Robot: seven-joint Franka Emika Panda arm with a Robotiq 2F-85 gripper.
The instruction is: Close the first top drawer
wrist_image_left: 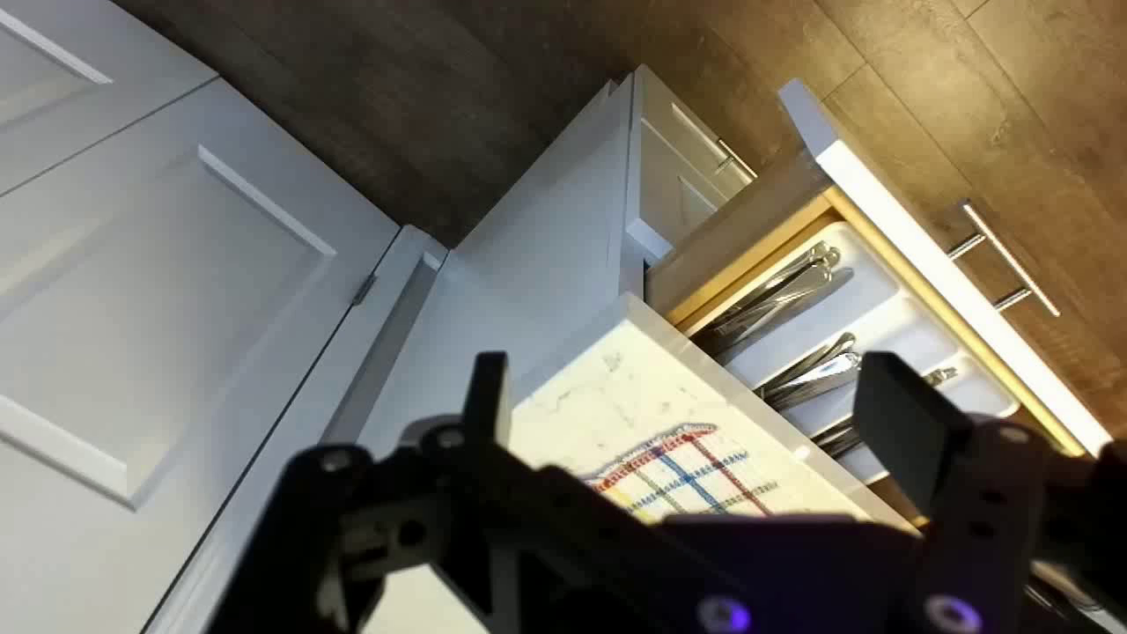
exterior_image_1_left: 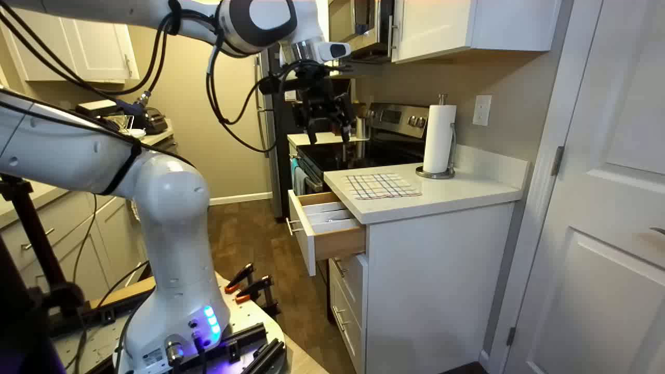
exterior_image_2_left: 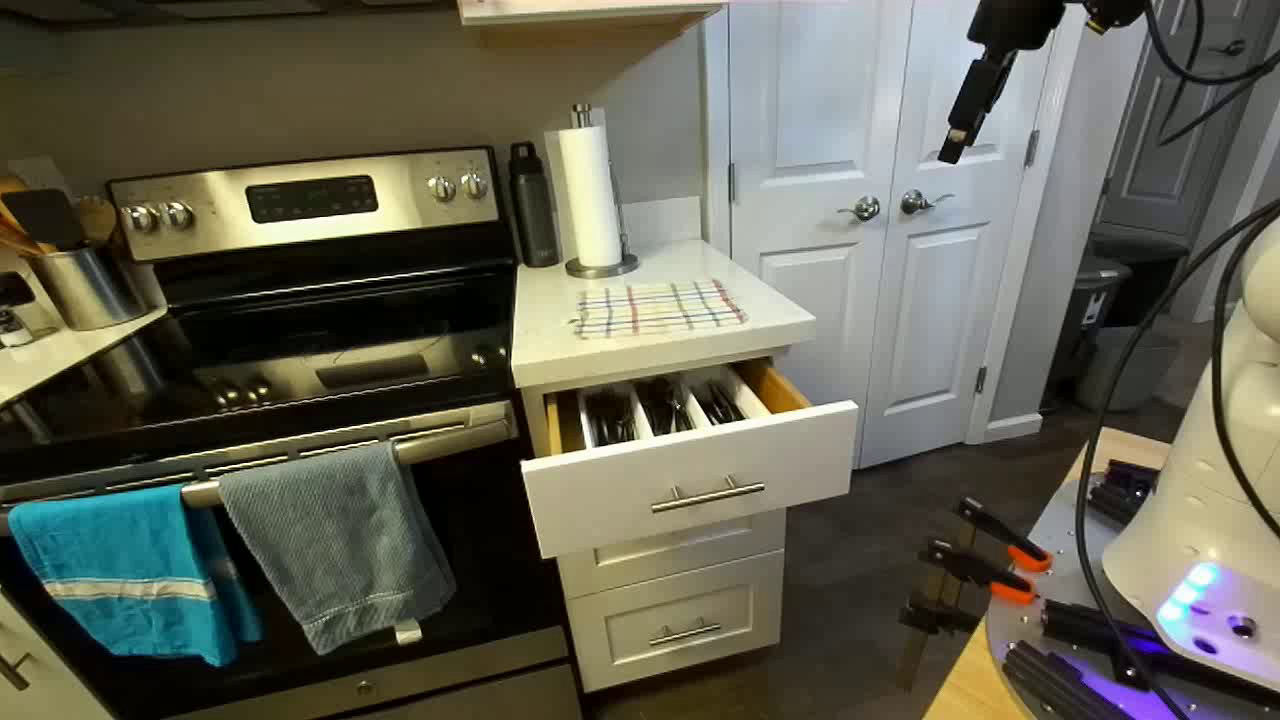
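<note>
The white top drawer (exterior_image_2_left: 690, 480) is pulled out from under the counter; it also shows in the exterior view (exterior_image_1_left: 340, 243) and in the wrist view (wrist_image_left: 955, 286). Its bar handle (exterior_image_2_left: 708, 494) faces the robot; the wrist view shows the handle too (wrist_image_left: 1011, 257). A white cutlery tray (wrist_image_left: 880, 330) with metal cutlery sits inside the drawer. My gripper (exterior_image_1_left: 329, 136) is open, fingers pointing down, high above the counter and apart from the drawer. In the wrist view its spread fingers (wrist_image_left: 687, 392) have nothing between them. Only a fingertip part (exterior_image_2_left: 955, 145) shows at the top right of an exterior view.
A checked cloth (exterior_image_2_left: 655, 308) and a paper towel roll (exterior_image_2_left: 590, 195) are on the counter (exterior_image_2_left: 545, 350). A dark bottle (exterior_image_2_left: 533, 205) stands beside the roll. The stove (exterior_image_2_left: 330, 330) adjoins the counter. Clamps (exterior_image_1_left: 254, 285) stick out from the robot's base table.
</note>
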